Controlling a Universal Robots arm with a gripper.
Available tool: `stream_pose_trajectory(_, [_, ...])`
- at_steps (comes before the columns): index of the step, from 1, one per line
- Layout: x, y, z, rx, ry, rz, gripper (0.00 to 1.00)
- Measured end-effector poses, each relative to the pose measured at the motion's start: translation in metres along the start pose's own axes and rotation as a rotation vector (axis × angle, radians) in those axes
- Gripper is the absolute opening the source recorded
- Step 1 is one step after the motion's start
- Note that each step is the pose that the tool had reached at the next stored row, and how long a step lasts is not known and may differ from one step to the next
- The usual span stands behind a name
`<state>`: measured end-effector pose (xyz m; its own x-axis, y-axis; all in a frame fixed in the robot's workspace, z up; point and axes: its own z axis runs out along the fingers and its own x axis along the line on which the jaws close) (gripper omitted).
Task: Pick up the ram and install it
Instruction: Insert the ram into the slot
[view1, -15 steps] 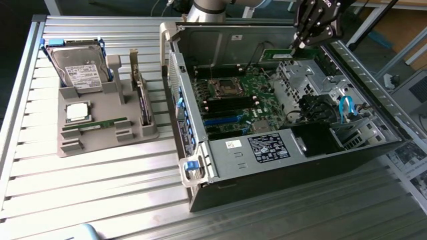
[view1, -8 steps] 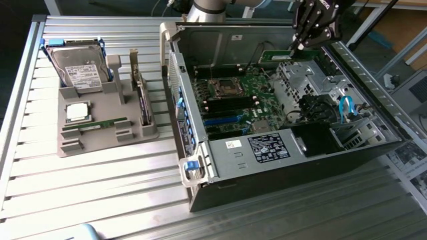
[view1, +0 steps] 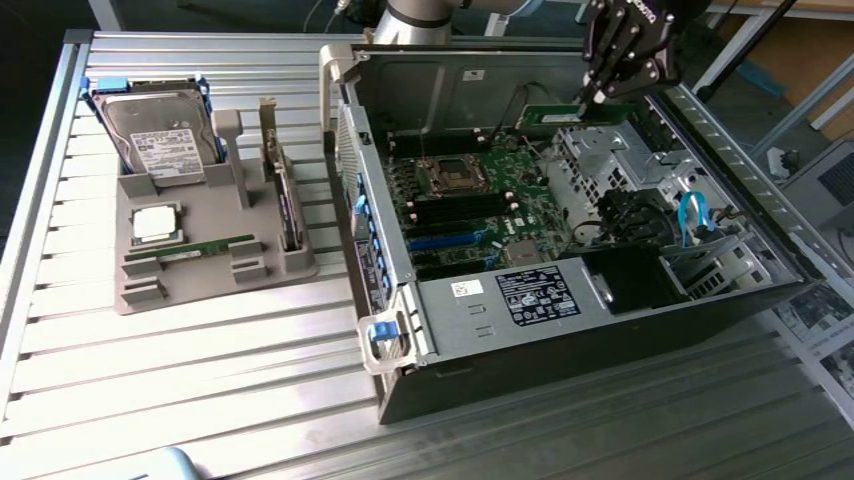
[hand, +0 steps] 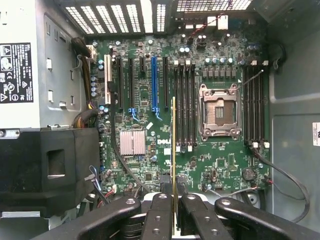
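Above the open computer case, the ram (view1: 549, 117) hangs in the air over the far end of the interior, a thin green stick clamped by its upper edge in the gripper (view1: 589, 98), whose jaws are clenched on it. From the wrist view you see it edge-on, a narrow line running out from between the black fingers (hand: 159, 216), and that looks deliberate: held by the top, its contact edge stays free and faces the motherboard (hand: 142, 100) below. It also runs parallel to the long black memory slots (hand: 184, 107) beside the empty processor socket (hand: 219, 111), so I judge the wrist has been turned to match them; the stick has not reached any slot. The case (view1: 561, 370) lies on its side with the panel off, giving access from overhead. Well apart, on the exterior view's left, a grey tray (view1: 200, 292) on the slatted table (view1: 160, 370) holds a second stick (view1: 200, 249), a silver chip (view1: 156, 223) and a hard drive (view1: 160, 140).
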<state>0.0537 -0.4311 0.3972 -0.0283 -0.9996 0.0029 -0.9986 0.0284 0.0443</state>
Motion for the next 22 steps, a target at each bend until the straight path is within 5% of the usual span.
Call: stream_pose_trajectory(22, [0.0, -0.0004, 0.0128, 0.0, 0.0, 0.0, 0.13])
